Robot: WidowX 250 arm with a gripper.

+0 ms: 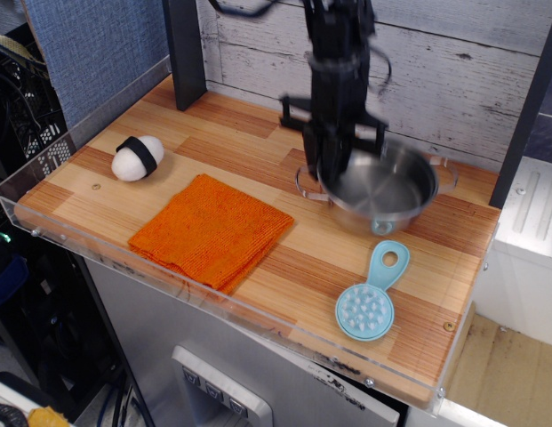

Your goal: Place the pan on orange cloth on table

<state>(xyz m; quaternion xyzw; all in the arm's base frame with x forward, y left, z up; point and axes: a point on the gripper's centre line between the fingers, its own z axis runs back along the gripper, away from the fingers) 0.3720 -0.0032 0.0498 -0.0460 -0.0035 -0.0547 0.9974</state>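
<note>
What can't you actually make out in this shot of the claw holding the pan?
Only one view, observation.image:
- Claw: motion-blurred; its fingers sit at the pan's left rim, but the exact contact is smeared.
- Pan's underside: hidden by its own body, so whether it clears the table is unclear.
- Blue brush: the handle tip meets the pan's edge; touching or merely overlapped cannot be told.
- Arm above the claw: cut off by the top edge.
</note>
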